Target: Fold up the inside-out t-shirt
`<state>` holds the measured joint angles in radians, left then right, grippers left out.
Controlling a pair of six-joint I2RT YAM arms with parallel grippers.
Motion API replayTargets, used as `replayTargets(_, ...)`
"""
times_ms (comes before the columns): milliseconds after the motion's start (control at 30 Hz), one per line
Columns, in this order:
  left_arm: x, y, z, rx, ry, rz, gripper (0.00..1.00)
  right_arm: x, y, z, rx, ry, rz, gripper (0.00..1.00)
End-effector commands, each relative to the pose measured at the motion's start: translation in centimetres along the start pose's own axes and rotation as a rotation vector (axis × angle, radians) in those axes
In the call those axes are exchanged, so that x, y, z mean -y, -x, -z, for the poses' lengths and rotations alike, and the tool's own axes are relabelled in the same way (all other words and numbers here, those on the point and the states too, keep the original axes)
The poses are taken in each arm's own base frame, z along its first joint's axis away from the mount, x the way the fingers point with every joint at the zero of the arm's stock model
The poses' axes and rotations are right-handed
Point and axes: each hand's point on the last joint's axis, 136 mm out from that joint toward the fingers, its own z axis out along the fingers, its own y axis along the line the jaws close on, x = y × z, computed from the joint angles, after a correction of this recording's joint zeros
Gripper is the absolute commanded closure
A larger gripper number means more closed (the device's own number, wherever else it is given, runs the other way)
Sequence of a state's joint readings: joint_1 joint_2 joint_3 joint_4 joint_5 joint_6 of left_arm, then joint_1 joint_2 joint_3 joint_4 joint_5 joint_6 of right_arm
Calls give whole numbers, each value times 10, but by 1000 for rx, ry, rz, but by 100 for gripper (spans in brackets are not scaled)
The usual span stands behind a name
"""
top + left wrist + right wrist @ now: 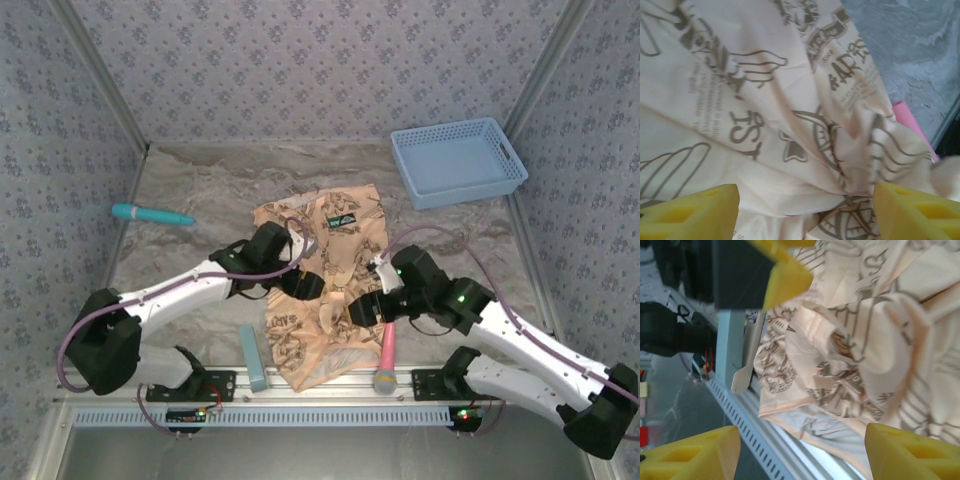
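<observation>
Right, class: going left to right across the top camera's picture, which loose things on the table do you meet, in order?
teal tool → pale blue bar → inside-out t-shirt → pink-handled tool → blue basket

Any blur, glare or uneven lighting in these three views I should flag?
Top external: soft even light, sharp, no glare, t-shirt print legible. Left wrist: cloth crisp mid-frame, left fingers soft at the bottom edge. Right wrist: cloth slightly blurred, pale folds nearly washed out, right fingers out of focus.

soft matt cloth t-shirt (300,342), plastic basket (457,160)
</observation>
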<state>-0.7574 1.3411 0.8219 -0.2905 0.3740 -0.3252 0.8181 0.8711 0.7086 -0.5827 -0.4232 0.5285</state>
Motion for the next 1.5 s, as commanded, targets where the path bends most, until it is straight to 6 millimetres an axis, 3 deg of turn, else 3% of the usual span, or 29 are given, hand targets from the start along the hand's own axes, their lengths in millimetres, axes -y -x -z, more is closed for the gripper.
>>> replayTargets(0,11,11,10,24,-36,19,29,0,2,-19,-11,0,-49,32)
replayTargets(133,11,10,18,66,-38,21,29,11,24,-34,26,-66,2,34)
replayTargets(267,6,4,28,74,-29,55,28,1,34,-47,5,-38,44,62)
replayTargets(433,7,2,42,131,-61,104,25,-37,44,-52,-26,77,149,89)
replayTargets(467,4,3,44,136,-57,137,25,-44,48,-53,-27,101,159,89)
replayTargets(600,-6,5,50,117,-61,304,25,-73,62,-73,-61,189,224,85)
replayTargets(667,-8,5,49,82,-70,337,25,-82,66,-87,-87,216,249,90)
replayTargets(700,-7,4,48,62,-74,337,26,-84,68,-90,-101,213,263,87)
replayTargets(767,-4,2,47,36,-84,341,27,-77,70,-82,-98,148,279,70)
replayTargets(833,-3,1,45,30,-98,364,27,-60,63,-61,-74,80,278,58)
replayTargets(1000,-5,-2,42,6,-87,366,27,-3,33,-23,-39,-44,112,43)
replayTargets(1133,-1,-2,36,-22,-111,376,27,12,16,-27,-31,-55,45,36)
replayTargets(1300,1,-4,31,-47,-117,377,27,7,31,-38,5,-32,66,39)
replayTargets(1467,5,-6,32,-63,-126,385,27,-27,52,-55,-1,80,151,64)
